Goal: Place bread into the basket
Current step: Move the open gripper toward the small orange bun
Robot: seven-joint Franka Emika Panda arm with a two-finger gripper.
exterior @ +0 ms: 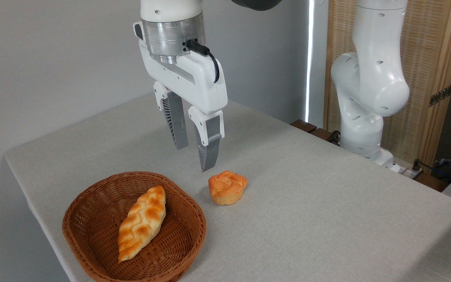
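The bread, a small orange-golden muffin-shaped bun with a swirled top, sits on the table just right of the basket. The oval brown wicker basket holds a long braided golden loaf. My gripper hangs above the table, behind and slightly left of the bun, fingers pointing down. Its two grey fingers are spread apart with nothing between them. It touches neither the bun nor the basket.
The grey cloth-covered table stretches to the right and back. The arm's white base stands at the back right corner. The table's left and front edges lie close to the basket.
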